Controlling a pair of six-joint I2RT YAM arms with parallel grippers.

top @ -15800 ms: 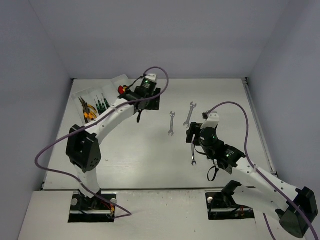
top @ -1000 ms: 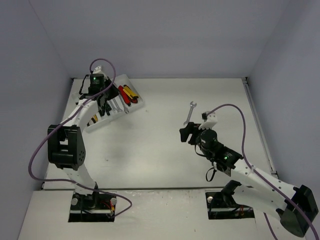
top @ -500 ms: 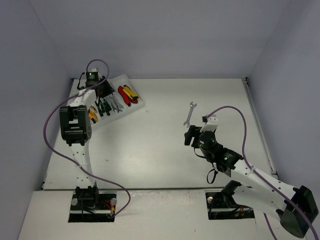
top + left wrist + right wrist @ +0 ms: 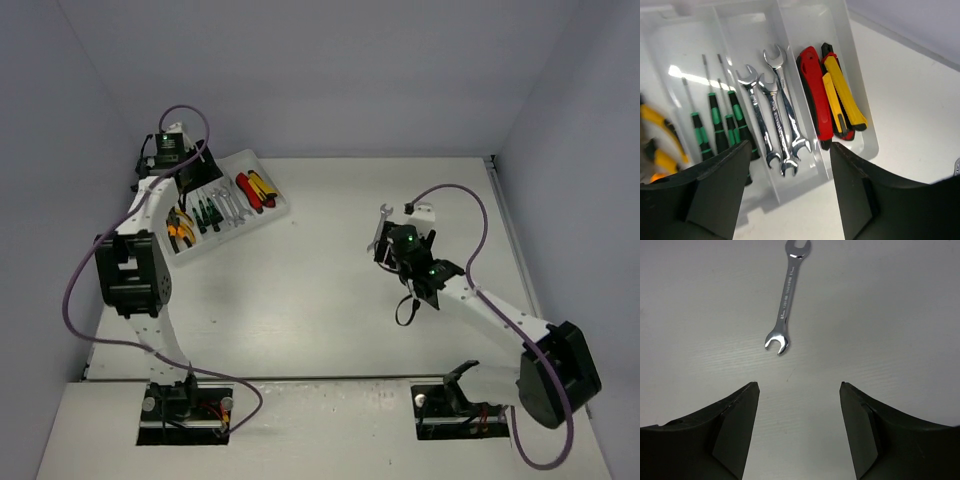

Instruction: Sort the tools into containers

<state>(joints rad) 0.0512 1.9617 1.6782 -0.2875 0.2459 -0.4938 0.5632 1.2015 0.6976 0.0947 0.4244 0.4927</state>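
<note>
The translucent white tray [image 4: 284, 207] lies at the far left. Its compartments hold red and yellow utility knives [image 4: 832, 95], three silver wrenches [image 4: 772, 117], green-black screwdrivers [image 4: 715, 120] and orange-handled pliers [image 4: 657, 132]. My left gripper [image 4: 192, 178] hovers above the tray, and in the left wrist view it [image 4: 790, 145] is open and empty. One silver wrench [image 4: 381, 218] lies on the table at the right and also shows in the right wrist view [image 4: 786, 300]. My right gripper [image 4: 799, 384] is open and empty, just short of the wrench's near end.
The white table [image 4: 300, 300] is walled by grey panels on the left, back and right. A metal rail [image 4: 512, 250] runs along the table's right edge. Purple cables loop off both arms.
Two wrenches that lay on the table earlier are gone from it. In the last second my left gripper swung back over the tray's far-left end and my right gripper moved up to the remaining wrench.
</note>
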